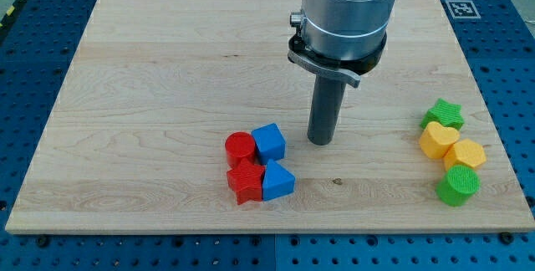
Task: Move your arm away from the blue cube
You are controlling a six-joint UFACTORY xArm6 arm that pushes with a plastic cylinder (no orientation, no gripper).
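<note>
The blue cube [269, 141] sits on the wooden board [150, 95] just below the middle, in a tight cluster. It touches a red cylinder [240, 147] on its left. Below them lie a red star-shaped block [246, 181] and a blue triangular block [277, 181]. My tip [320, 141] stands on the board a short way to the right of the blue cube, with a small gap between them. The rod rises to the grey arm body [347, 7] at the view's top.
At the view's right edge of the board is a second cluster: a green star [443, 114], a yellow heart-shaped block [438, 140], a yellow hexagonal block [466, 153] and a green cylinder [458, 185]. A marker tag [458, 8] lies off the top right corner.
</note>
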